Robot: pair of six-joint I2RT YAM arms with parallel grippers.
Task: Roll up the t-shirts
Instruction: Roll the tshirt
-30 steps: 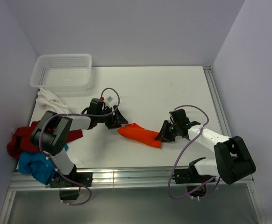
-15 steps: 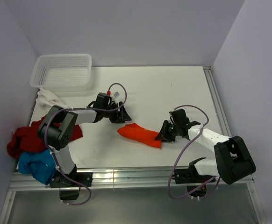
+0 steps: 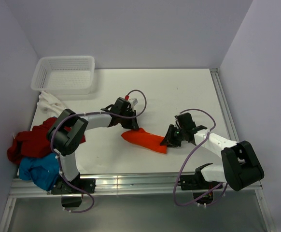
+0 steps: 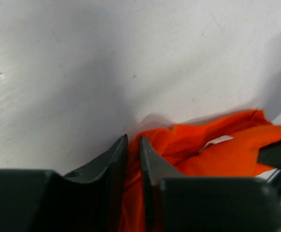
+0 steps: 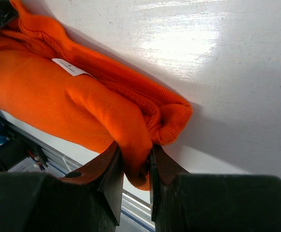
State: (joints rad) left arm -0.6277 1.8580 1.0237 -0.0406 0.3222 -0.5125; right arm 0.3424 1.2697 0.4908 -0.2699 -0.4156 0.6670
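A bright orange t-shirt lies bunched in a long roll at mid-table. My left gripper is at its left end; in the left wrist view the jaws stand almost together with a fold of orange t-shirt pinched between them. At the right end my right gripper is shut on the cloth. In the right wrist view that gripper clamps a thick fold of the orange t-shirt by its ribbed collar. Dark red, blue and white t-shirts lie heaped at the table's left edge.
A white mesh basket stands at the back left corner. Purple walls close in the table at the back and both sides. A metal rail runs along the near edge by the arm bases.
My left gripper has swung right from near the table's left-centre to the orange t-shirt's left end and closed on it. The right arm and the roll have stayed put.
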